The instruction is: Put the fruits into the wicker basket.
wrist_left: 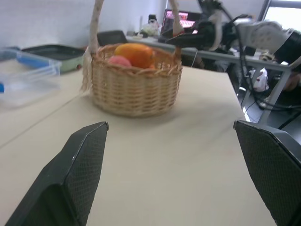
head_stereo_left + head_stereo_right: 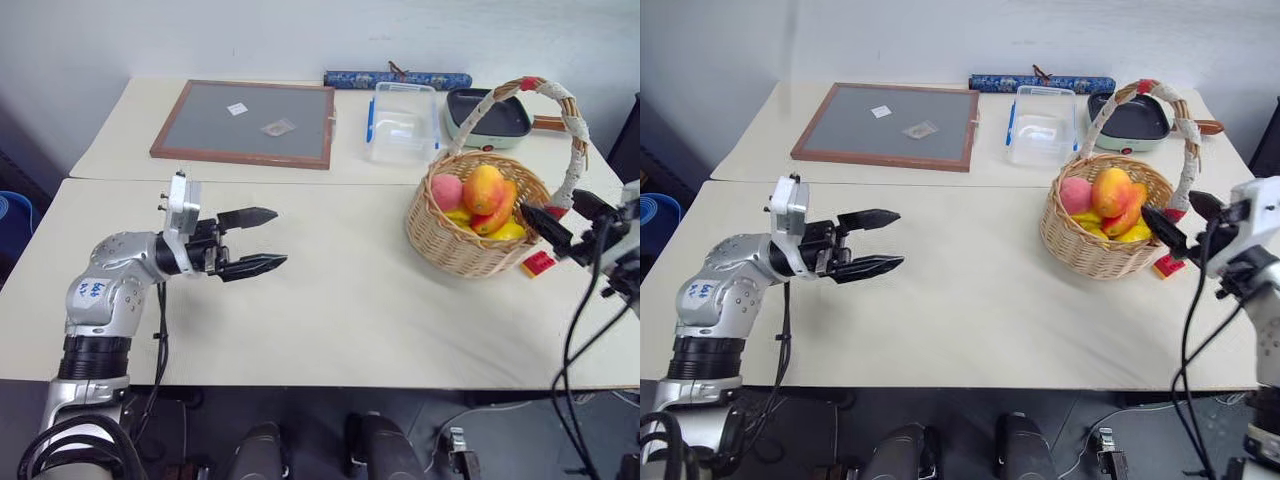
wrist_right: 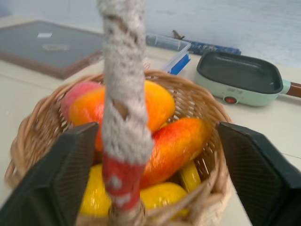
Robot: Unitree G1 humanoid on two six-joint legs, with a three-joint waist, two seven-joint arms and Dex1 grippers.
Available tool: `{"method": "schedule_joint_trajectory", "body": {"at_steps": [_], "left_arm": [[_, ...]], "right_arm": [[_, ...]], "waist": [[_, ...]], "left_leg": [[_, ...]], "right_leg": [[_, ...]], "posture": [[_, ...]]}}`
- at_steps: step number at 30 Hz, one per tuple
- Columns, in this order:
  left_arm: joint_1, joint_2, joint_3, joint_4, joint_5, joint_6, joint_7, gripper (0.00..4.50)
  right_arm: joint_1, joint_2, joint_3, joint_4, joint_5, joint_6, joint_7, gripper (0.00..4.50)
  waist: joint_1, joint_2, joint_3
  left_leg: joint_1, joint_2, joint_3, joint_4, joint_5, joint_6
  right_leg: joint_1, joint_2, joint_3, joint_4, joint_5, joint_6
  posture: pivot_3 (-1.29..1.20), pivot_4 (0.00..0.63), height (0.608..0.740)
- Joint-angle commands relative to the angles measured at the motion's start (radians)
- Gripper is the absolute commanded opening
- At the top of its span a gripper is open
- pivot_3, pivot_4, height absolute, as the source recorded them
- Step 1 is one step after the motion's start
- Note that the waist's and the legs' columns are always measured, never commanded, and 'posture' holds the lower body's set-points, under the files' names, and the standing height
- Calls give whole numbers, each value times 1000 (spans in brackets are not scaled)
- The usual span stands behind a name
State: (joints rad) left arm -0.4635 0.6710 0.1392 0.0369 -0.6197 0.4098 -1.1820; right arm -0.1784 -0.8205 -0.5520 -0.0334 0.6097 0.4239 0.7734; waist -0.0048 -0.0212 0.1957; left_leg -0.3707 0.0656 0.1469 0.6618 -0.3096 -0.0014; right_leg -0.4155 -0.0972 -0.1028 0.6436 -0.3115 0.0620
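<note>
Both black fingers of the left gripper [image 2: 252,240] stand well apart and empty over the bare near table [image 2: 330,300], at the left of the scene, pointing toward the right. Behind it, on the far table, lie a wood-framed grey board [image 2: 245,122], then a clear plastic box [image 2: 403,122], a blue patterned roll [image 2: 396,78] along the back edge, and a pale green electric pan [image 2: 490,117]. Further right on the near table sits the wicker basket [image 2: 455,235], its arched lace-wrapped handle [image 2: 573,125] tied in red at the top and at its right end. Inside it the 2 fruits [image 2: 484,190], orange-red running to yellow, lie side by side, one leaning against the other, beside a pink peach [image 2: 446,190], with some yellow fruit beneath. At the far right, the right gripper [image 2: 562,222] hangs just beside the basket's rim near the handle's base, its 2 fingers spread wide and holding nothing; from its own wrist camera the handle post rises between the parted fingers with both mangoes beyond. A small red cube [image 2: 537,263] rests on the table beside the basket on the right gripper's side. With both fruits in the basket and neither hand carrying anything, the placing step looks finished. What remains, by this reading, is to draw the right hand back without snagging the handle or nudging the basket, and to bring both arms to rest.
</note>
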Motion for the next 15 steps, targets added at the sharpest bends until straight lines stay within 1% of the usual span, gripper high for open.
{"method": "schedule_joint_trajectory", "body": {"at_steps": [1, 3, 5, 7, 8, 9, 10, 13, 15], "left_arm": [[105, 81, 63, -53, 29, -32, -16, 4500], [184, 118, 90, -60, 56, -71, -22, 4500], [243, 136, 111, -73, 66, -105, -31, 4500], [323, 144, 139, -83, 102, -163, -12, 4500], [363, 133, 158, -91, 124, -215, 5, 4500], [393, 122, 173, -97, 147, -257, 29, 4500], [421, 113, 187, -109, 154, -278, 44, 4500], [512, 96, 212, -144, 203, -358, 86, 4500], [551, 91, 226, -172, 217, -379, 112, 4500]], "right_arm": [[87, -36, -115, -59, 55, -74, 159, 4475], [173, -33, -123, -67, 28, -145, 255, 4475], [234, -23, -114, -78, 0, -223, 331, 4475], [317, -8, -37, -98, -62, -364, 444, 4475], [344, 0, 22, -91, -101, -447, 504, 4475], [350, 9, 73, -74, -130, -532, 558, 4475], [335, 21, 108, -48, -144, -574, 571, 4475], [259, 54, 170, 39, -161, -646, 576, 4475], [213, 69, 215, 91, -172, -685, 592, 4475]], "waist": [[-2, 0, 0], [-1, 0, 0], [1, 0, 0], [1, 0, 0], [0, 0, 0], [-1, -1, 0], [-3, -1, 0], [-8, 0, 0], [-10, 0, 0]], "left_leg": [[0, 1, 0, 0, -1, 0], [0, 1, 0, 0, -1, -1], [0, 1, 0, 0, -1, 0], [0, 1, 0, 0, -2, 1], [0, 1, 1, 0, -5, 5], [1, 1, 1, 0, -7, 8], [2, 1, 1, 0, -7, 8], [1, 1, 1, 0, -7, 8], [2, 1, 1, 0, -7, 8]], "right_leg": [[0, 0, 0, -1, 0, 0], [0, 1, -1, -1, 0, 0], [1, 0, -1, -4, 0, 0], [2, -1, -1, -7, 0, 0], [2, -2, 0, -7, 0, 0], [3, -4, 0, -7, 0, 0], [4, -4, 0, -8, 1, -1], [4, -6, 0, -9, 3, -2], [4, -7, 0, -8, 3, -2]], "posture": [[0, 150, 740], [0, 150, 740], [0, 150, 740], [0, 150, 740], [0, 150, 740], [0, 150, 740], [0, 150, 740], [0, 150, 740], [0, 150, 740]]}}
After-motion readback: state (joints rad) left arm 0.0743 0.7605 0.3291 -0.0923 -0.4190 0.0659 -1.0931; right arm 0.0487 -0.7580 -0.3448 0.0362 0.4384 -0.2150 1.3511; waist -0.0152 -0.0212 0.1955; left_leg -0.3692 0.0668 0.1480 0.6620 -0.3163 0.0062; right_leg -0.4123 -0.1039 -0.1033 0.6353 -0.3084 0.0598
